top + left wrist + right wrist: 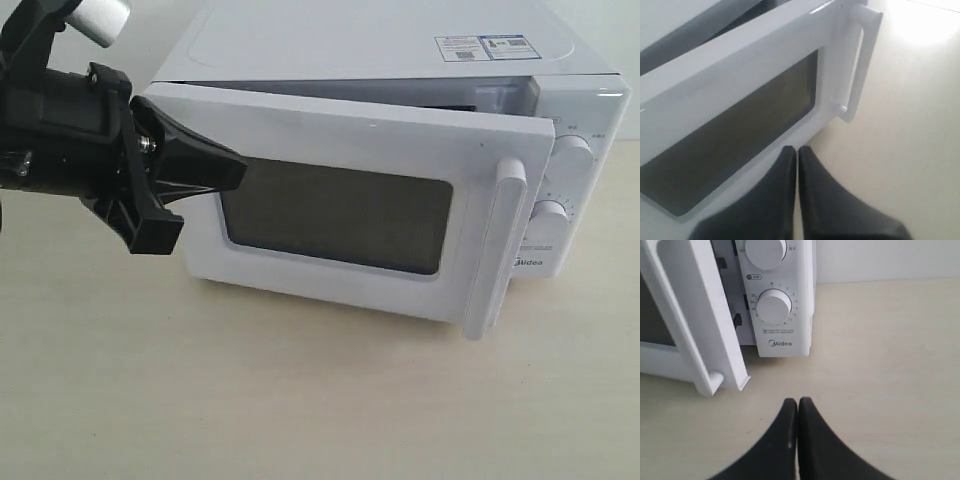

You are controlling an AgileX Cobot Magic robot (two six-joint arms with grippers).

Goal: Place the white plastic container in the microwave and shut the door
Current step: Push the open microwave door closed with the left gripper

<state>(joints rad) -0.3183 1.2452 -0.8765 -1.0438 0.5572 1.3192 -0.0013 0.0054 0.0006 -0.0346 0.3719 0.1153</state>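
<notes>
The white Midea microwave (400,45) stands at the back of the table. Its door (330,130) hangs a little ajar, the handle side (508,200) swung out from the dial panel (572,155). My left gripper (238,170) is shut and empty, its tips in the air in front of the door. In the left wrist view the shut left gripper (797,149) sits by the door's lower frame (740,175). My right gripper (798,401) is shut over bare table in front of the dials (773,307). The white plastic container is out of view.
Light wooden tabletop (300,400) spreads in front of the microwave. Stickers (482,47) lie on the microwave's top. The left arm's black body (60,130) fills the upper left of the exterior view.
</notes>
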